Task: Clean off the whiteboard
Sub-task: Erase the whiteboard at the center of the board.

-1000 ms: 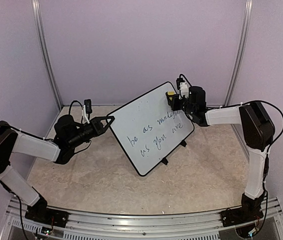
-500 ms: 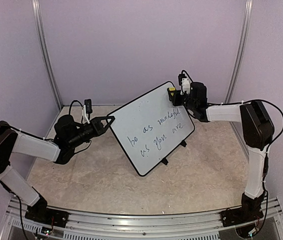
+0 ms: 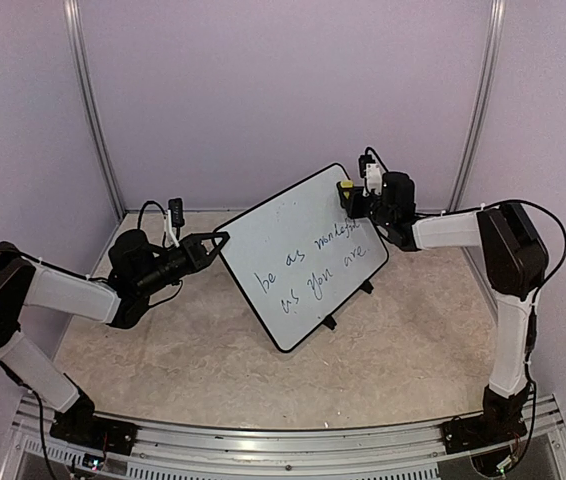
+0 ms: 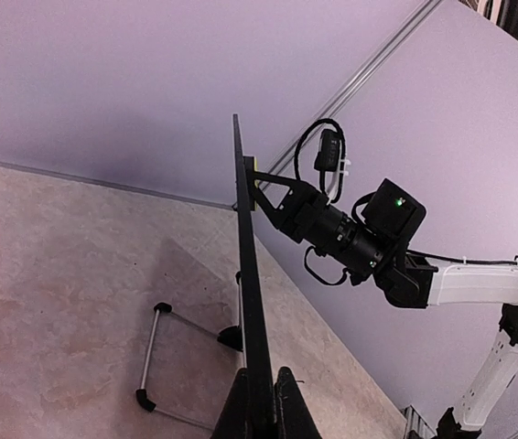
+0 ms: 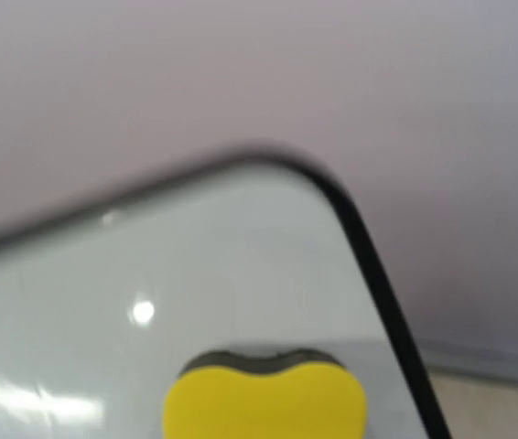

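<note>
Board braced, sponge at its top corner

The left gripper [image 3: 215, 241] clamps the whiteboard [image 3: 298, 235] at its 9 o'clock corner, probably steadying it on the table [image 3: 213, 370]; the right gripper [image 3: 347, 194], closed on a yellow sponge [image 3: 344, 187], touches near 1 o'clock, writing [image 3: 313, 266] unwiped.

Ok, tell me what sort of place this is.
Probably a robot test cell, not a home or office: plain lilac walls joined by aluminium posts, a stone-look tabletop, and a left arm and right arm bolted to a metal rail, working on a whiteboard.
</note>
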`<action>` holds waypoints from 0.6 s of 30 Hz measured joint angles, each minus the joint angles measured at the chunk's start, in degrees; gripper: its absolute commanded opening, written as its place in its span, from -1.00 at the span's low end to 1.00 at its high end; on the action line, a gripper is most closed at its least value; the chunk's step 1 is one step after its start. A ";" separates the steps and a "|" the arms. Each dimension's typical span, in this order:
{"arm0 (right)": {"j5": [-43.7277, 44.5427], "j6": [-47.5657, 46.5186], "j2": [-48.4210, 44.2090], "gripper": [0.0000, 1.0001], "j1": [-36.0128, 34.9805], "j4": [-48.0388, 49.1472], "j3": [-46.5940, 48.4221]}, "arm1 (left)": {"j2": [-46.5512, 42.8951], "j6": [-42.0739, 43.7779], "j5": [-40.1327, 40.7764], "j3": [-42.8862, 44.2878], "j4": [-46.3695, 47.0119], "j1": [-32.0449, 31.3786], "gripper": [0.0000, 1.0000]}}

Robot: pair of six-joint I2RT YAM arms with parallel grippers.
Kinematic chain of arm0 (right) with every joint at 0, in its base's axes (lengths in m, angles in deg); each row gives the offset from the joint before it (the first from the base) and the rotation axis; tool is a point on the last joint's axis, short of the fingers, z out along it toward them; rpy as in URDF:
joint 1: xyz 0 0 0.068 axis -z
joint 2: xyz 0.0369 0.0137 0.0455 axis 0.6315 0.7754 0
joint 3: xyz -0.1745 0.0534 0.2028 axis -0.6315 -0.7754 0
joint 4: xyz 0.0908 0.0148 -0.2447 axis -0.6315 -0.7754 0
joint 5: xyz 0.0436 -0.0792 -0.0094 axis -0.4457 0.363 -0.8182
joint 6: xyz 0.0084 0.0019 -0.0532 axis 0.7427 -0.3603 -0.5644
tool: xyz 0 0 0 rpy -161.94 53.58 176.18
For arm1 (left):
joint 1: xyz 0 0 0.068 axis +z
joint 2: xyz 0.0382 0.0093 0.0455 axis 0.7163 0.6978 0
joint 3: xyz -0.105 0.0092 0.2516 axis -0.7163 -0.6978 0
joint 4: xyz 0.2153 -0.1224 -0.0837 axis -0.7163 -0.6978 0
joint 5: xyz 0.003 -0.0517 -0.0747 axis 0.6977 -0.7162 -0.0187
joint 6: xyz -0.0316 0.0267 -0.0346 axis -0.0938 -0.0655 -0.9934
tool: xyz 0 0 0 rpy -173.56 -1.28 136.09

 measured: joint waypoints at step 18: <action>-3.65 1.64 4.46 -0.88 1.88 -2.08 11.39 | 0.00 0.63 0.09 0.00 0.07 -0.02 -1.00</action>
